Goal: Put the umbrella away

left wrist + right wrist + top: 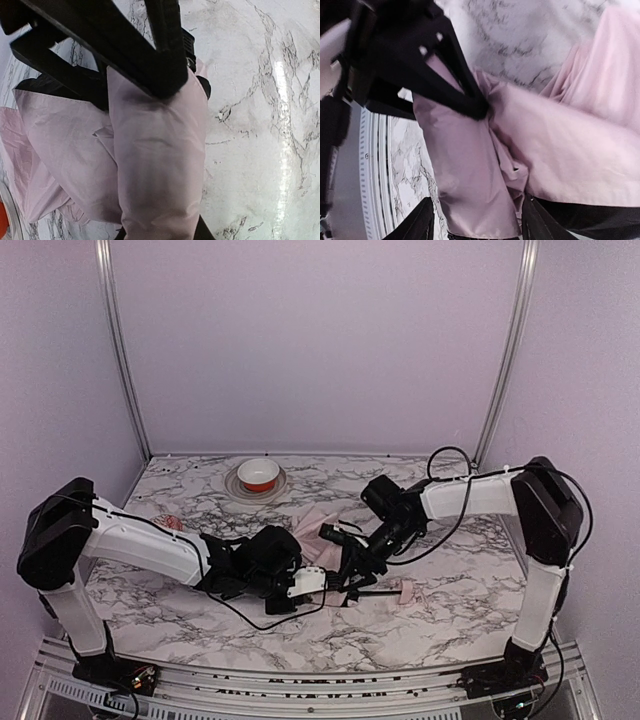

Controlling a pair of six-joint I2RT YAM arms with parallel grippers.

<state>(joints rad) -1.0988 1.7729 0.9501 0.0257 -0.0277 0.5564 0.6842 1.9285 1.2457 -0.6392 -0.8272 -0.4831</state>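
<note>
The umbrella lies half-collapsed at mid-table, pale pink fabric with black lining. Its thin black shaft and pale pink handle knob point right. My left gripper and right gripper meet over it. In the left wrist view a rolled bundle of the pink fabric fills my left gripper, which is shut on it. The right gripper's black fingers press on the bundle ahead. In the right wrist view my right gripper is opening around pink fabric, with more fabric spilling to the right.
A red and white bowl sits on a grey plate at the back. A small reddish-pink knobbly ball lies at the left beside my left arm. Cables trail over the marble table. A metal rail runs along the near edge.
</note>
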